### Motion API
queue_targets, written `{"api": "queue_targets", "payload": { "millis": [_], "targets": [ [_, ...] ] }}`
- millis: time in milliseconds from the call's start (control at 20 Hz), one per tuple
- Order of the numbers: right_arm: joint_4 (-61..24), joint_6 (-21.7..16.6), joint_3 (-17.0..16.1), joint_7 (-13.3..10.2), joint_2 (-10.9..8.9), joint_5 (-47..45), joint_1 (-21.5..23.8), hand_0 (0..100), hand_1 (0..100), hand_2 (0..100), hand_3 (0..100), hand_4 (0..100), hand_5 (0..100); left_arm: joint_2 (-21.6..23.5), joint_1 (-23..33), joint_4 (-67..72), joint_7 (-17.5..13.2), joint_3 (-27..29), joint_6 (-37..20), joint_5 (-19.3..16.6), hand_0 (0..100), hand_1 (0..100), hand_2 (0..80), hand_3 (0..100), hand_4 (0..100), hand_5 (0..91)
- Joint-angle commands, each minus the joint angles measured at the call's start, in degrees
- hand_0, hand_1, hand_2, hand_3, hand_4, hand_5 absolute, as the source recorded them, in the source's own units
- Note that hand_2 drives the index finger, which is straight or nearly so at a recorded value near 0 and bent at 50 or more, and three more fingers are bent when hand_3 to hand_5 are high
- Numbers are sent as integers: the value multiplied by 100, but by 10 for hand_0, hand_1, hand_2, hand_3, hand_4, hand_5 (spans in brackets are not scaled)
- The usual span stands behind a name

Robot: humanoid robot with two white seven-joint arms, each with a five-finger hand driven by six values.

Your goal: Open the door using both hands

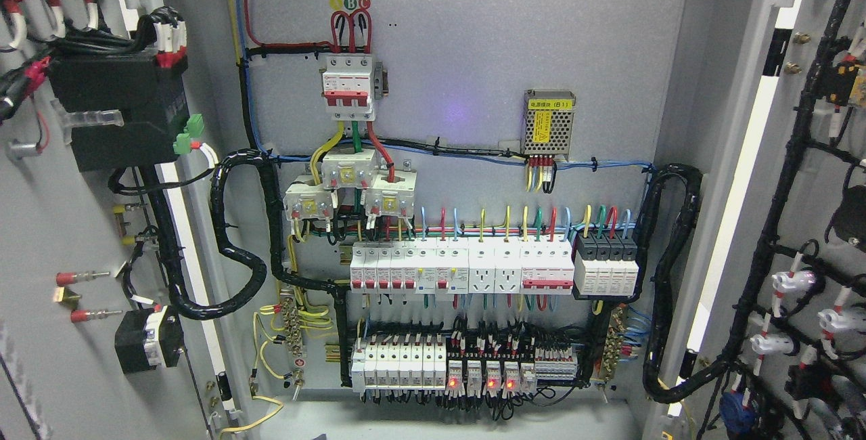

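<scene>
**Cabinet interior, both doors swung open**

Left door [74,237] stands open at left, right door [812,223] at right, back panel [473,54] between them. On the panel: main breaker [349,86] upper centre, power module [549,124] to its right, breaker row [494,267] below, relay row [467,365] lowest. Cable looms [237,223] flank the panel.

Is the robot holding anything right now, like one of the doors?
It cannot be told: neither robot hand shows in the picture. The left door and right door stand open.
</scene>
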Motion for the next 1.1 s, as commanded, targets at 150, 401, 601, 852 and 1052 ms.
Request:
{"api": "queue_targets", "payload": {
  "millis": [150, 401, 601, 852, 1052],
  "targets": [
    [378, -6, -480, 4, -56, -228, 137, 0, 0, 0, 0, 0, 0, -8, 453, -467, 62, 2262, -5428, 679, 0, 0, 0, 0, 0, 0],
    [449, -24, -682, 4, -65, -237, 277, 0, 0, 0, 0, 0, 0, 238, 489, -186, 132, 3281, -5428, 1190, 0, 0, 0, 0, 0, 0],
    [449, -41, -787, 12, -38, -237, 497, 0, 0, 0, 0, 0, 0, 308, 454, 524, 123, 4337, -5419, 1286, 0, 0, 0, 0, 0, 0],
    [440, -41, -1016, 12, -21, -272, 647, 0, 0, 0, 0, 0, 0, 1116, 217, 1956, 123, 4585, -5401, 1304, 0, 0, 0, 0, 0, 0],
    [466, -41, -1183, 4, -12, -641, 682, 0, 0, 0, 0, 0, 0, 1634, -695, 3458, 123, 4305, -5393, 1243, 0, 0, 0, 0, 0, 0]
  ]
}}
